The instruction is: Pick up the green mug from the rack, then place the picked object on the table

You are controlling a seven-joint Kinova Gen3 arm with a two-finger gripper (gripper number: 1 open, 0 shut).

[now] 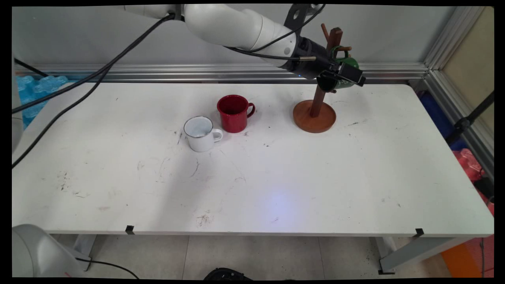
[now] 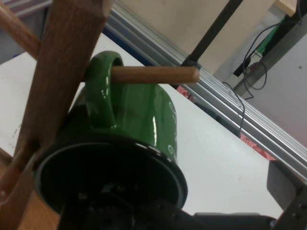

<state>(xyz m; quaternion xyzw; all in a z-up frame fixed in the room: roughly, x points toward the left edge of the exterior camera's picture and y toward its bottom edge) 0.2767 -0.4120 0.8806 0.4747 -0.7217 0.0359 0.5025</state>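
While our claw (image 1: 342,76) grips the green mug's (image 2: 139,120) rim, its handle (image 2: 103,91) hangs over the wooden mug tree's (image 1: 320,85) peg (image 2: 153,75).

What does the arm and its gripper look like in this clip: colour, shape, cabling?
White arm of rounded, glossy tubular links, ending in a black wrist section and a black two-finger gripper. Black cables hang loosely from it and trail off left; a thinner one runs along the wrist.

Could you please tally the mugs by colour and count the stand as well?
Green mug, its handle over a peg of the stand, at the gripper: 1
Red mug: 1
White mug: 1
Wooden mug stand: 1
Total: 4 things on the table
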